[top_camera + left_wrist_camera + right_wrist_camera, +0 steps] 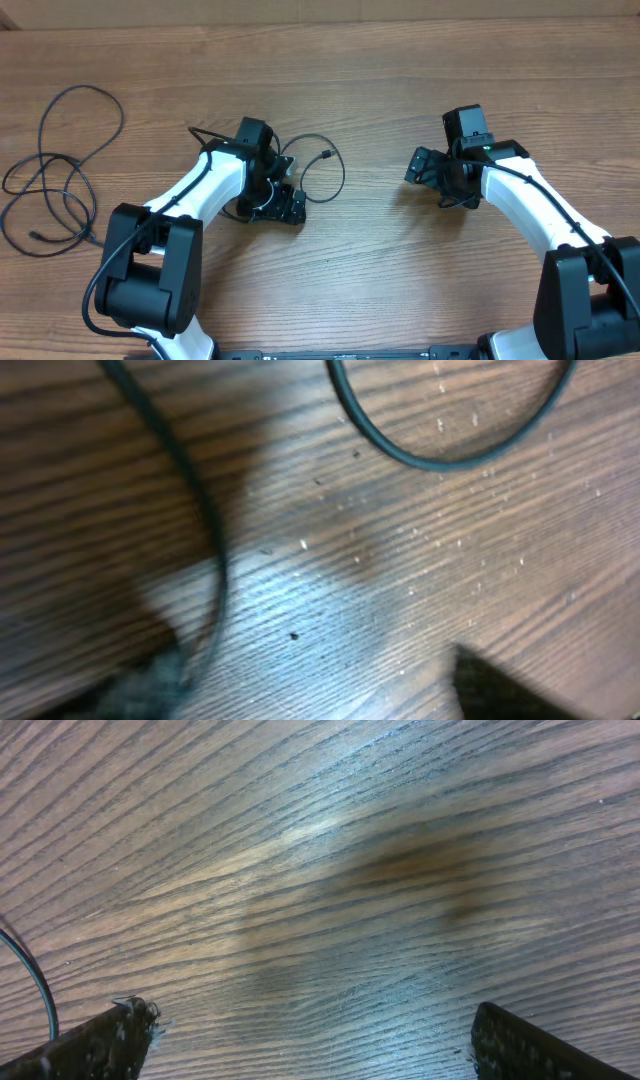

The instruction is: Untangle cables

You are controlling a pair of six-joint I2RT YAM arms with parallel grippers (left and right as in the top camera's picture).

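Note:
One cable point(342, 172) loops on the wooden table point(400, 270) just right of my left gripper point(283, 207), its small plug point(327, 155) lying inside the loop. In the left wrist view a strand point(205, 520) of it runs down beside the left fingertip point(140, 690), and another curve point(440, 460) crosses the top. The left gripper point(320, 685) is open with bare wood between its fingers. A second cable point(50, 158) lies in loose loops at the far left. My right gripper point(422, 166) point(315, 1040) is open over bare wood, holding nothing.
A thin sliver of cable point(38, 982) shows at the left edge of the right wrist view, outside the fingers. The table's far edge point(320, 22) runs along the top of the overhead view.

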